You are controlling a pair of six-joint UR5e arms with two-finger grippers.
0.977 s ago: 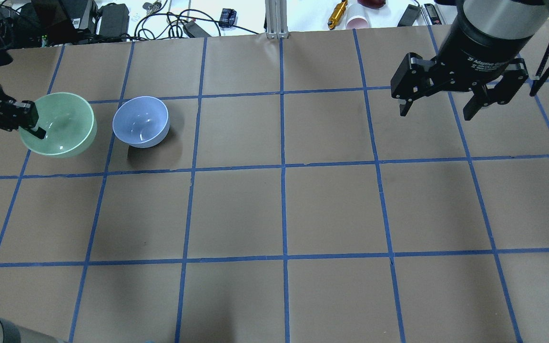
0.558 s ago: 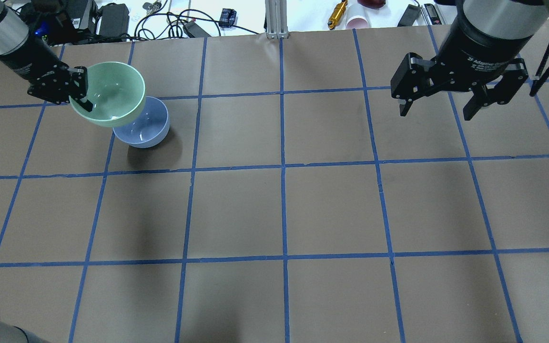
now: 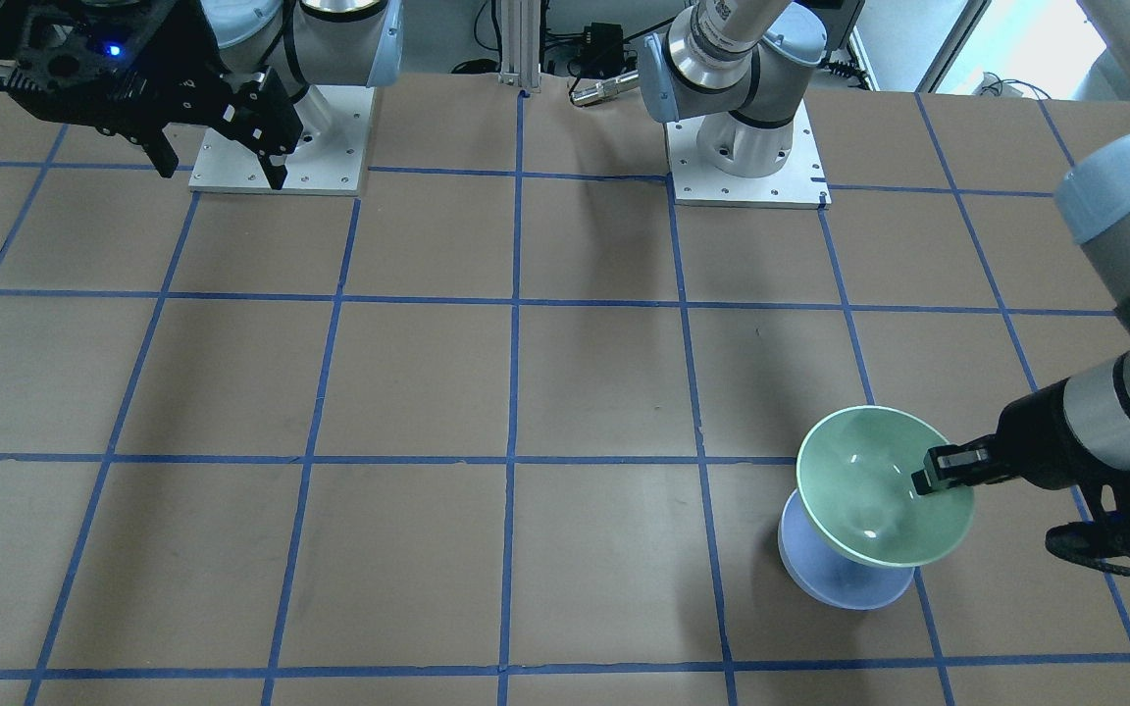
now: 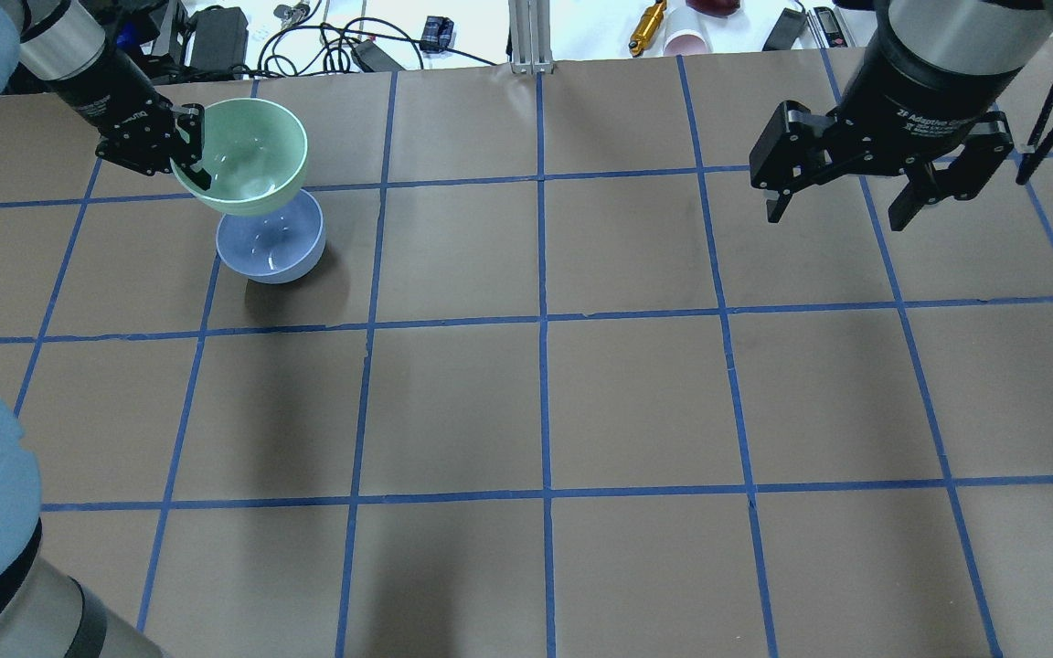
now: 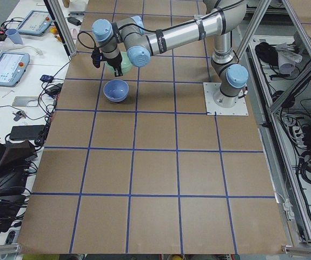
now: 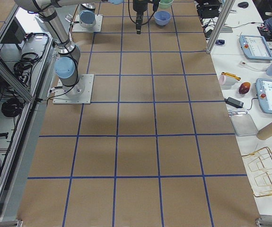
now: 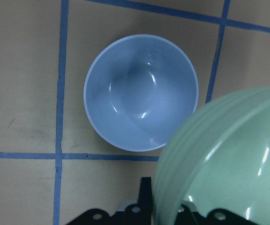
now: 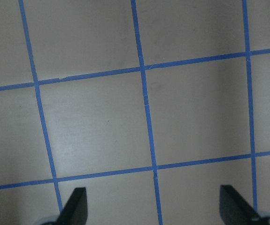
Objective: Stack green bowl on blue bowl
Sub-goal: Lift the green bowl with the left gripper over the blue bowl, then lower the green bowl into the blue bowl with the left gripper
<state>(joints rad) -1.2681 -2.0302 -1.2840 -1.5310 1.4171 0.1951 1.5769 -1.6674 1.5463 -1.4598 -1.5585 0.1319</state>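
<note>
Holding the green bowl [image 4: 248, 151] up off the counter [image 4: 636, 393], the left hand [image 4: 188, 153] is clamped on its rim.
One finger reaches inside the bowl. It hangs over the blue bowl [image 4: 272, 249], apart from it; the blue bowl sits upright among blue tape lines. The right hand [image 4: 834, 221] hovers well apart, fingers spread. Both bowls are glossy, pale and thin-rimmed.

Bright, even light from overhead; sharp in the fixed views. Soft shadow on the table [image 4: 636, 402] just beside the blue bowl [image 4: 271, 247], broader dim patches elsewhere. Small white glints inside the green bowl [image 4: 252, 146], slightly blurred in the left wrist view.
</note>
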